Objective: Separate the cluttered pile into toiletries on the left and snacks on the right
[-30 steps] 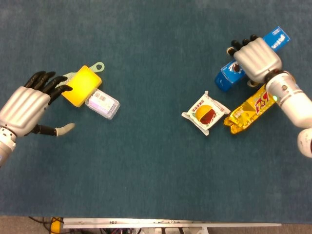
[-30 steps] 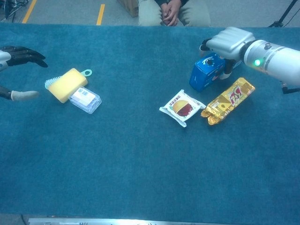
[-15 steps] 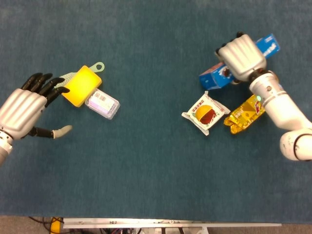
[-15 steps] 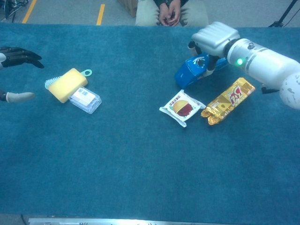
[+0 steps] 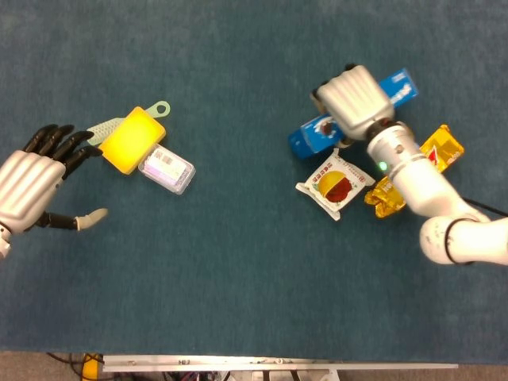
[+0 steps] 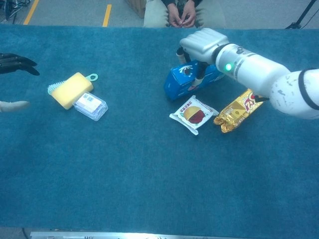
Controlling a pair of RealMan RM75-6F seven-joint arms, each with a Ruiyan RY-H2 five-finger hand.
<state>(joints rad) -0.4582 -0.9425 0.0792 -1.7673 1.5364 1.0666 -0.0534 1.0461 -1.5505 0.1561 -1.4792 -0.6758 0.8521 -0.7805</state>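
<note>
Right robot hand (image 5: pixel 355 101) grips a long blue box (image 5: pixel 313 135) with white print; left robot hand (image 5: pixel 30 188) spread, holding nothing.

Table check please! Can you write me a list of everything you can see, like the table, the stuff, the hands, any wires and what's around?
Surface: blue carpet-like cloth covering the table.
Job's things, left side: yellow sponge lying over a green brush; clear plastic case touching the sponge.
Job's things, right side: blue box, white snack packet, yellow wrapper.
Clutter: nothing seen.
Left hand: fingers spread, holding nothing, apart from the sponge.
Right hand: holds the blue box from above.
Cables: a few at the near table edge.
Surroundings: seated person with clasped hands beyond the table; yellow floor lines.
</note>
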